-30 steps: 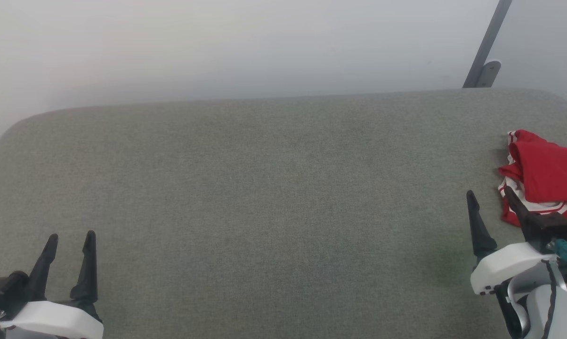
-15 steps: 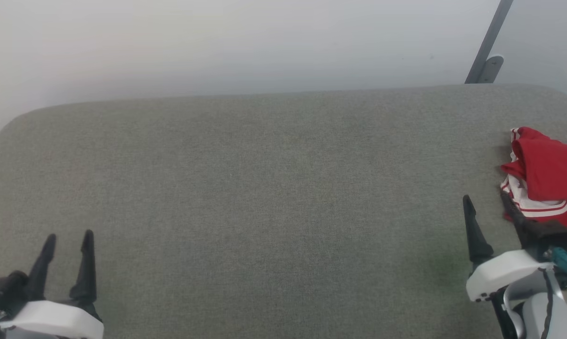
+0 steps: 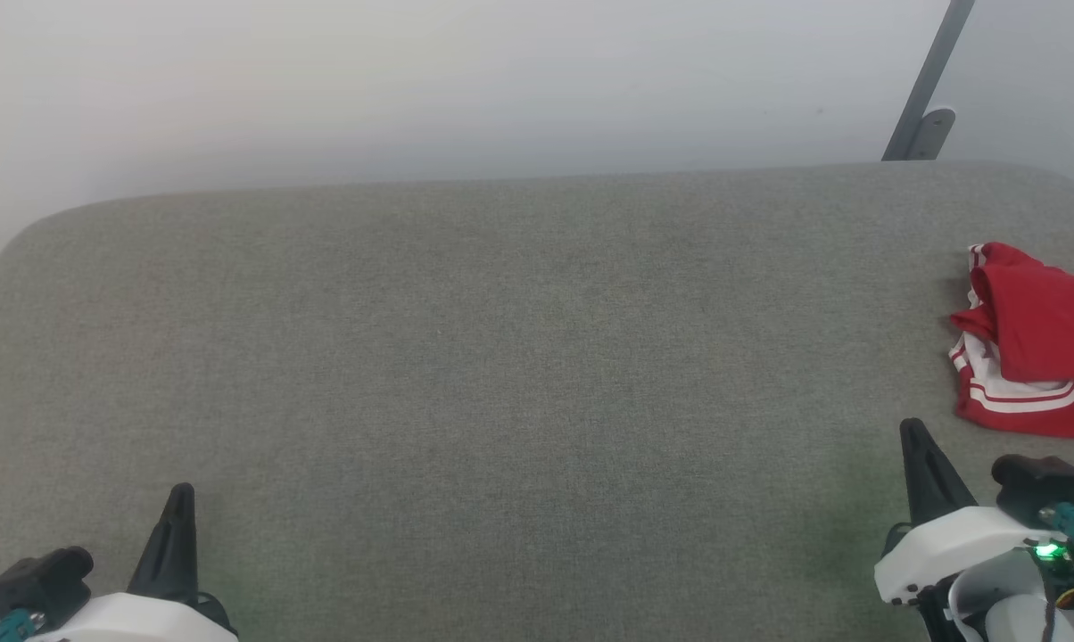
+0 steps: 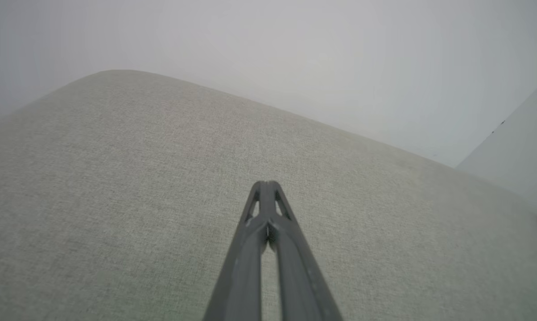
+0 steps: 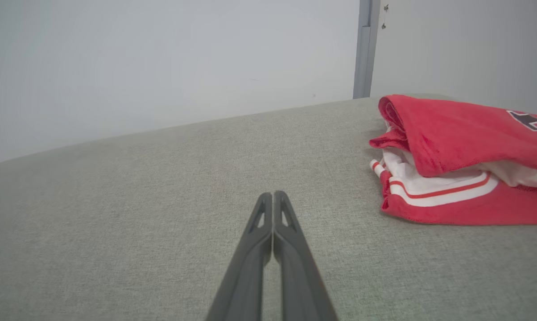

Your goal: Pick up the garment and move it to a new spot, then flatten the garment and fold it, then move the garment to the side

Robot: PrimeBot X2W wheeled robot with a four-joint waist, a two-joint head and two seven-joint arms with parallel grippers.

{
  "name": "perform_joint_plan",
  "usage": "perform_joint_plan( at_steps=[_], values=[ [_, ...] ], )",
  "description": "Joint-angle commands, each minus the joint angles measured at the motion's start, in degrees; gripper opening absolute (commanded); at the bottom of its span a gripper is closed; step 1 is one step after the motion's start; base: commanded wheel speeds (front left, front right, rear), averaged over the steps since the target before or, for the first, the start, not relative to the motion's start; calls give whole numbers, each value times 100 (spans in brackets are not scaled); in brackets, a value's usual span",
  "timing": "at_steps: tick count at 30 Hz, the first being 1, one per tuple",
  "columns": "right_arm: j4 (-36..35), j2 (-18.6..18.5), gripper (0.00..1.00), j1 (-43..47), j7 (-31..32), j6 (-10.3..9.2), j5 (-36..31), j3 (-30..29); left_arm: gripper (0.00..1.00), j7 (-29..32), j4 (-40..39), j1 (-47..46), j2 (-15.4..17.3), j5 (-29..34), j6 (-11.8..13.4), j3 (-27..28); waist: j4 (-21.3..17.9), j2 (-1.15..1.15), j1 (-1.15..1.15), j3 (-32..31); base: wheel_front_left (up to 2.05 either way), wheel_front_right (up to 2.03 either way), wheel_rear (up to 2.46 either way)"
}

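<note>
One garment (image 3: 1032, 343) lay folded in a layered stack at the right side of the grey fabric surface (image 3: 501, 357), red cloth uppermost with white, red-striped trim showing at its near side. The right gripper (image 3: 913, 432) stood near and slightly left of the stack, apart from it and not touching, with a strip of open fabric between fingertips and cloth. In the right wrist view the stack sat beyond and to the right of the fingers, and part of the dark lettering (image 5: 534, 120) showed on the top fold. The right gripper's two fingers were pressed together along their length, with nothing between them. The left gripper (image 3: 180, 492) stood at the near left of the surface, well apart from the garment; its two fingers likewise met at the tips, with nothing in them. Count: one garment, two grippers, one grey post (image 3: 925, 98) on the wall (image 3: 412, 80) at the far right. The far edge of the surface ran along the wall and curved down at a rounded far-left corner. A wide stretch of open fabric lay between the two grippers and left of the garment. The frame cut the garment at the right, so its distance from the right edge could not be determined.
</note>
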Motion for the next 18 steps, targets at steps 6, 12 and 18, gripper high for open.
perform_joint_plan(
  at_steps=[6,12,18],
  values=[
    [-228,16,0,-65,163,0,828,0,0,188,-131,-198,-43,-647,-2,56,12,0,0,-10,0,0,0],
    [-312,48,0,-37,301,0,1437,-3,0,333,-155,-246,-136,-1112,-2,62,22,0,0,-19,0,0,0],
    [-409,88,0,-15,475,0,2181,-13,0,513,-183,-312,-251,-1694,-3,72,35,0,0,-31,0,0,0]
  ],
)
